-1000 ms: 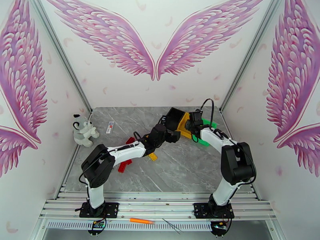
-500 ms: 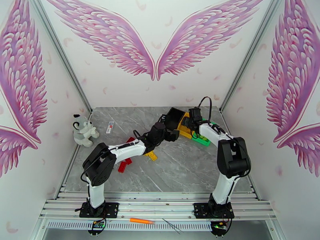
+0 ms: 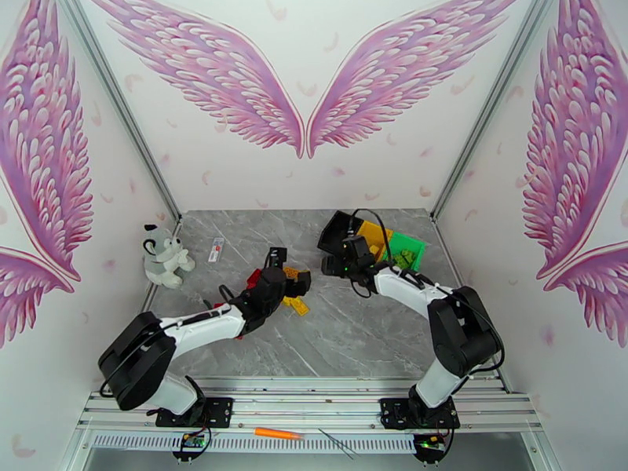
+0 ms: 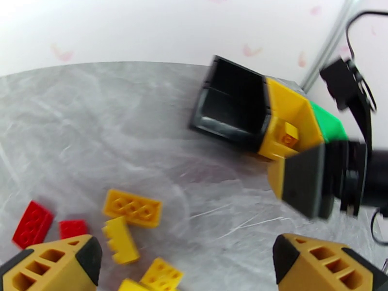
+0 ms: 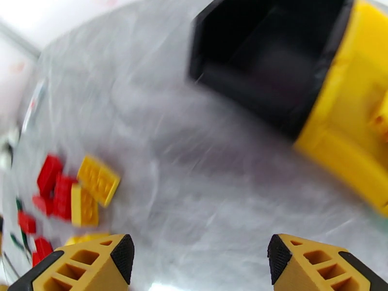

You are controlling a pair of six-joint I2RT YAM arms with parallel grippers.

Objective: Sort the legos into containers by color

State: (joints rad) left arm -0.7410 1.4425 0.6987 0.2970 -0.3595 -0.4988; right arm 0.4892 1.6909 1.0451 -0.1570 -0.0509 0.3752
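Finds the left claw [image 4: 186, 270] spread wide at the bottom of its wrist view with nothing between the fingers, both fingertips cut off by the lower edge. Finds the right claw [image 5: 199, 267] likewise parted and empty, its fingertips cropped in the same way. Locates the three containers in a row at the upper right of the tabletop in the overhead view: black bin [image 3: 336, 228], yellow bin [image 3: 377, 239] and green bin [image 3: 408, 246], touching side by side, with the near edges of the black and yellow ones masked by the right arm. Counts one yellow brick [image 4: 290, 134] inside the yellow bin from the left wrist view. Cannot read the contents of the green bin, which are too small and partly covered. Places the loose legos [image 4: 132, 208], red and yellow, in a scatter on the grey table [image 3: 369, 323] left of centre. Sees several tucked under the left arm in the overhead view, and others smeared by blur at the left edge of the right wrist view. Notes a plush dog [image 3: 165, 257] and a small white tube [image 3: 217, 250] at the table's left side, well apart from the bins.
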